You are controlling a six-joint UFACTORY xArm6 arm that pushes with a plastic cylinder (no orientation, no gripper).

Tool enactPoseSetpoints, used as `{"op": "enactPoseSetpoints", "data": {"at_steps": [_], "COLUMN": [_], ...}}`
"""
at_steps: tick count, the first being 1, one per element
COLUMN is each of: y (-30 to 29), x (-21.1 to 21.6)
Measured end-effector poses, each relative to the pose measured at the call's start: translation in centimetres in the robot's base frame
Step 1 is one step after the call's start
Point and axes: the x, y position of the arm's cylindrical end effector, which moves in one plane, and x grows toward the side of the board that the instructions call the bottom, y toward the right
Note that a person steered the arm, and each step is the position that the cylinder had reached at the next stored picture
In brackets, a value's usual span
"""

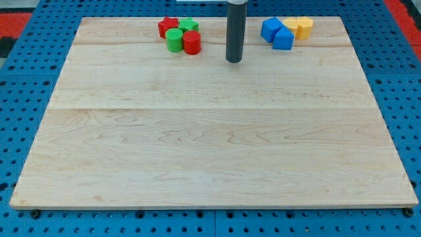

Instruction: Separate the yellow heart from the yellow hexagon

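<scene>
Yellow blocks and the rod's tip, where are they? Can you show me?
yellow heart [290, 24], camera view, on its top face.
yellow hexagon [304, 25], camera view, on its top face.
my tip [234, 61], camera view, the rod's very end.

Only a single straight rod [234, 31] is seen of the robot, entering from the view's top edge. It is cylindrical, of even width along its length, and coloured a dark grey, nearly black. A faint lighter sheen is shown down one side, which suggests a smooth, slightly glossy surface. Its lower end, my tip [234, 61], is cut flat and round. No cables, screws or markings can be made out on it.
</scene>
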Motion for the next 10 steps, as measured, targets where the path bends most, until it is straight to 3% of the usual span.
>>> {"op": "enactPoseSetpoints", "data": {"at_steps": [2,5,7,8,10], "y": [0.0,11.8,22.4,25.0,16.1], "x": [0.0,-1.0,-5.2,-10.2,-11.1]}}
